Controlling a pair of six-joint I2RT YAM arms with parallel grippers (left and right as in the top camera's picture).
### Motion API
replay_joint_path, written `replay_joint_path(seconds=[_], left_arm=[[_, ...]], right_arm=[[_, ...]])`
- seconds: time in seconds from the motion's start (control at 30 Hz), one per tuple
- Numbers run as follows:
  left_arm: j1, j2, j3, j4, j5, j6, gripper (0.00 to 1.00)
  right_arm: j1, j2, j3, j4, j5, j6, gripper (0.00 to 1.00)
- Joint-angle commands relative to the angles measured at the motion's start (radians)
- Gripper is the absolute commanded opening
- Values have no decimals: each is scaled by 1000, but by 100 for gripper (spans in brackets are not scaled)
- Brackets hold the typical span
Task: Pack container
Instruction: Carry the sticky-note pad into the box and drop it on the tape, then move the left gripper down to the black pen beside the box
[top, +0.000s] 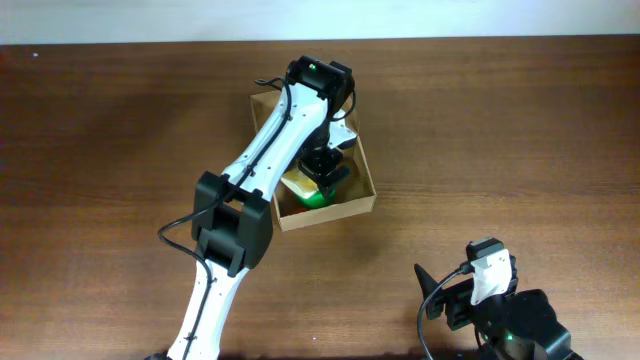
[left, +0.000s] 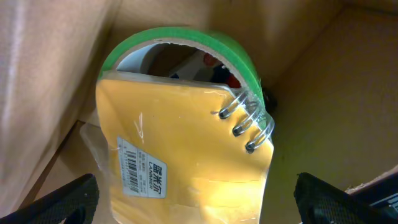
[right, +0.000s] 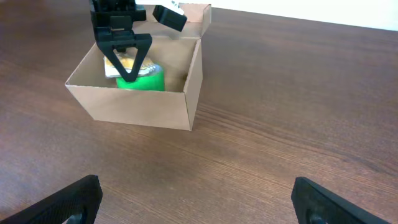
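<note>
The tan cardboard container (top: 362, 198) stands open at the table's middle back; it also shows in the right wrist view (right: 143, 109). Inside it a yellow spiral notebook (left: 186, 155) leans on a green tape roll (left: 186, 37), both also in the overhead view, notebook (top: 298, 183) and roll (top: 316, 197). My left gripper (top: 325, 172) reaches down into the box, open, its fingers apart on either side of the notebook (left: 199, 199), not touching it. My right gripper (right: 196, 202) is open and empty above bare table at the front right (top: 440, 295).
The box's flap lid (right: 196, 12) stands up at its far side. The left arm (top: 260, 160) stretches diagonally from the front left over the box. Brown wooden table (top: 520, 130) surrounds the box.
</note>
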Motion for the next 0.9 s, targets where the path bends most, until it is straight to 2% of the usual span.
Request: replay_joint_path(seconds=[0.0,0.3,0.5,0.57,0.7,0.87], left_arm=[[-5,11,3,-4,3,5,100],[-3,-96,84,-3,-14,3,100],[21,-259,113,-4,-173,-120,100],[50,-321,113,-3,-222,-183,100],[163,-440,108,-3,-188,-310,100],[316,-578,-2,-3,-125,-356,100]], right_arm=[[-4,-7,-3,2,16,8,99],[-4,-7,-3,2,16,8,99],[-4,-7,-3,2,16,8,99],[-4,-7,-3,2,16,8,99],[-4,-7,-3,3,16,8,99],[-4,-7,-3,3,16,8,99]])
